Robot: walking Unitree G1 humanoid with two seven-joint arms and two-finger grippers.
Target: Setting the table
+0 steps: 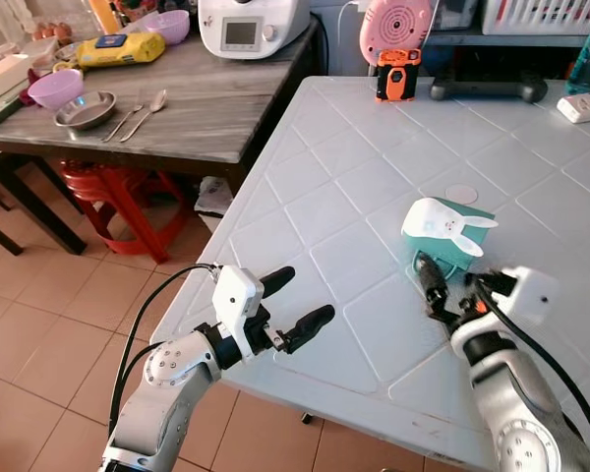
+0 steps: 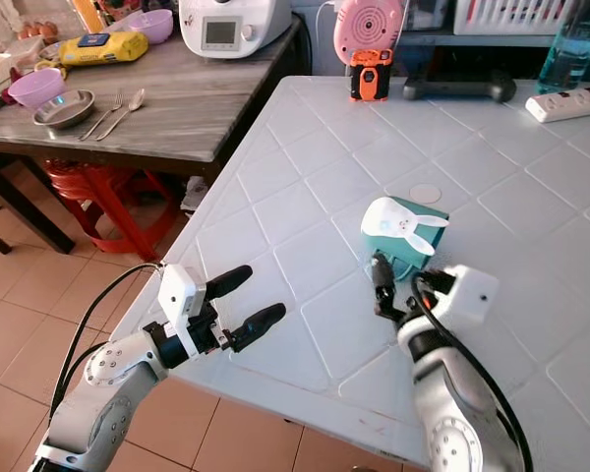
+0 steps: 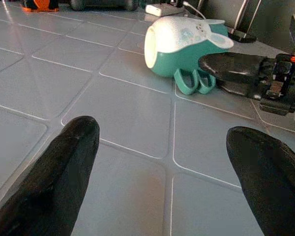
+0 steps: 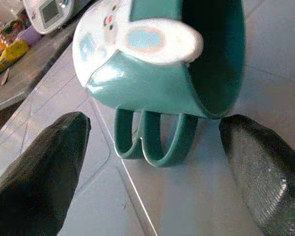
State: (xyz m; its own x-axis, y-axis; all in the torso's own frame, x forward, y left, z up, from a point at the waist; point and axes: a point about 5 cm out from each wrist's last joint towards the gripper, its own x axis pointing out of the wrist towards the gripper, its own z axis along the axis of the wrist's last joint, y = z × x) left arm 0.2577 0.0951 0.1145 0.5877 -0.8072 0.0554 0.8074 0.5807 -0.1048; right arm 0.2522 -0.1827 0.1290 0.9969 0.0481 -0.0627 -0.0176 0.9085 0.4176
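Note:
A teal cup with a white rabbit face lies on its side on the white tiled table, its two handle loops resting on the surface. My right gripper is open just in front of the cup, low over the table, with one finger on each side of the handles and touching neither. My left gripper hovers open over the table's near left edge, pointing toward the cup with nothing between its fingers.
A small white disc lies behind the cup. At the table's far edge stand a pink fan, an orange gadget and a power strip. The wooden side table holds a metal bowl, fork, spoon and purple bowls. A red stool stands beneath.

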